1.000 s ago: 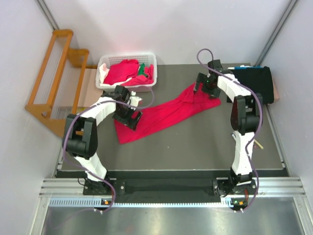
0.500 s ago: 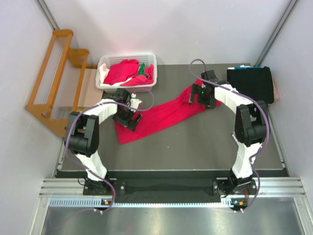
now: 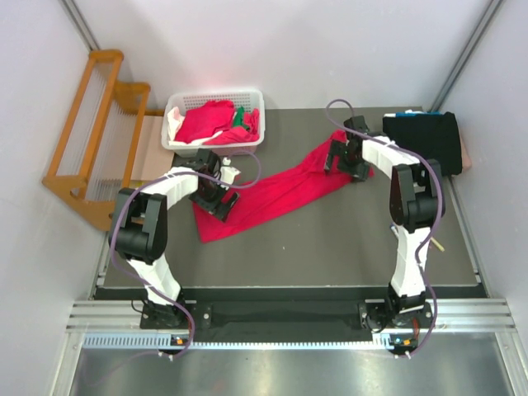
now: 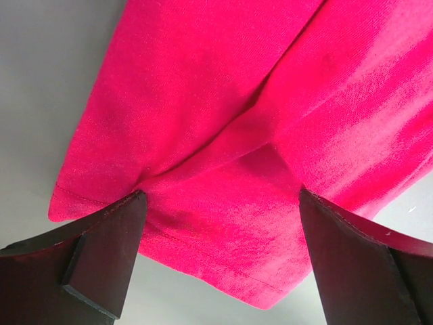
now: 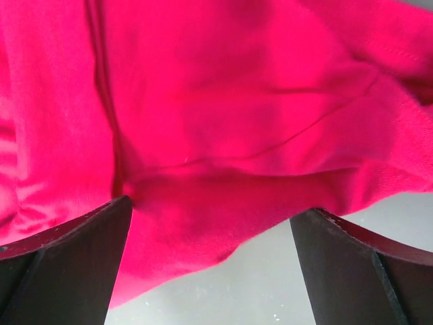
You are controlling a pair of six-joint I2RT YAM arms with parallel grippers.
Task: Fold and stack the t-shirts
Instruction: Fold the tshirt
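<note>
A crimson t-shirt lies stretched diagonally across the bench. The left jaws stand spread wide over its left end, the right jaws likewise over its far right end, cloth between both.

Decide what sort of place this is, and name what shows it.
Most likely a robotics lab test cell: a left arm and right arm bolted to a metal rail at a dark table, bare white walls close around, and a basket of t-shirts.

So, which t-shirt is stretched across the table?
The long red t-shirt; others sit bunched in the white basket, the black one folded.
</note>
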